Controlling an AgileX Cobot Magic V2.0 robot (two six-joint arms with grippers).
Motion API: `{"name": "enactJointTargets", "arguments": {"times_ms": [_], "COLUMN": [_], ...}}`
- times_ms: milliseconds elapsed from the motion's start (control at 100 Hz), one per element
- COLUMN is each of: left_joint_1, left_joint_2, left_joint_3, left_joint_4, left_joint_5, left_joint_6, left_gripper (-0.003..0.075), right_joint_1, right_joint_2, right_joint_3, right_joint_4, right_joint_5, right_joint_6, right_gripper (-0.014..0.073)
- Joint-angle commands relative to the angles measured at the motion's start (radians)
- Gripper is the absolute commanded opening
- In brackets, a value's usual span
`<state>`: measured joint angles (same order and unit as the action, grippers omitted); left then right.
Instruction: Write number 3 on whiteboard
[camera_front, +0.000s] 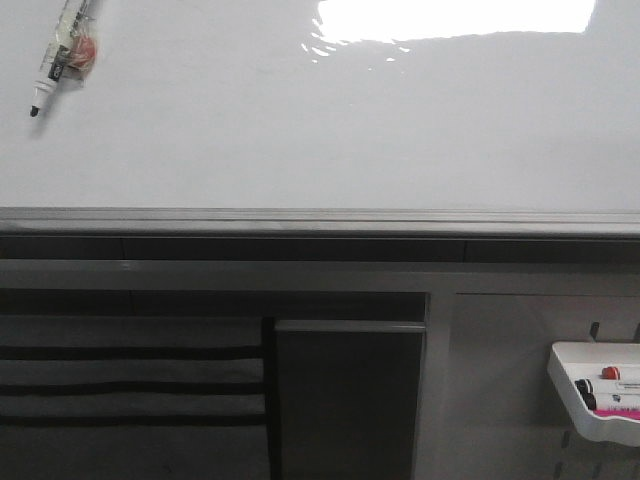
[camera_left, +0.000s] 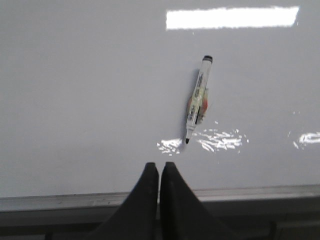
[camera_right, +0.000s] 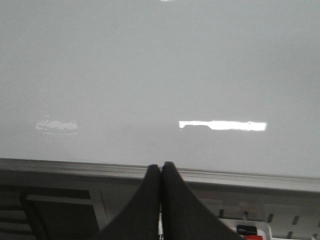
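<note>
Whiteboard fills nearly half of the front view, big and shiny, with a bright patch of light near its top edge. No number 3 is on it yet; the white is bare in every view. A grey rail runs along its bottom edge.

Next in size is the small white tray low on the right, well apart from the board's middle, with a few spare pens lying in it.

A marker lies on the board at the far left, cap off, black tip pointing down toward the rail. Something small and orange-pink is stuck on its side.

The left gripper sits just below the marker's tip, its two black fingers pressed together and holding nothing. The right gripper is pinched together too, empty, and far from the marker.

What could go wrong? I think the fingers must spread first, or they will only bump the marker and push it away. The board is slick, so the marker may slide or roll. A crooked grab could tilt the tip and make a wobbly line. The wet tip might also leave a stray black dot.
</note>
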<state>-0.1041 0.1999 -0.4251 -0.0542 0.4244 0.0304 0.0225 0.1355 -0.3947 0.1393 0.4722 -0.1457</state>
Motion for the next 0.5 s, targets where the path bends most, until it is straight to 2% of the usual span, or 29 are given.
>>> {"name": "enactJointTargets", "arguments": {"times_ms": [0,90,170,490], "left_joint_1": [-0.004,-0.004,-0.004,-0.004], "left_joint_2": [0.083,0.144,0.18,0.268], "left_joint_3": [-0.119,-0.179,-0.189,-0.178], "left_joint_4": [-0.01,-0.022,-0.024,-0.024], "left_joint_5": [0.04,0.06,0.024,-0.016], "left_joint_6": [0.034,0.034,0.034,0.034], "left_gripper": [-0.002,-0.002,-0.002,-0.0017], "right_joint_1": [-0.003,-0.003,-0.003,-0.003], "right_joint_2": [0.096,0.174,0.223,0.271], "right_joint_3": [-0.117,-0.198,-0.24,-0.229], "right_joint_4": [0.002,0.002,0.002,0.004], "right_joint_5": [-0.008,0.015,0.018,-0.047], "right_joint_6": [-0.09,-0.097,-0.097,-0.096], "right_gripper": [-0.0069,-0.0069,-0.0069,-0.0063]}}
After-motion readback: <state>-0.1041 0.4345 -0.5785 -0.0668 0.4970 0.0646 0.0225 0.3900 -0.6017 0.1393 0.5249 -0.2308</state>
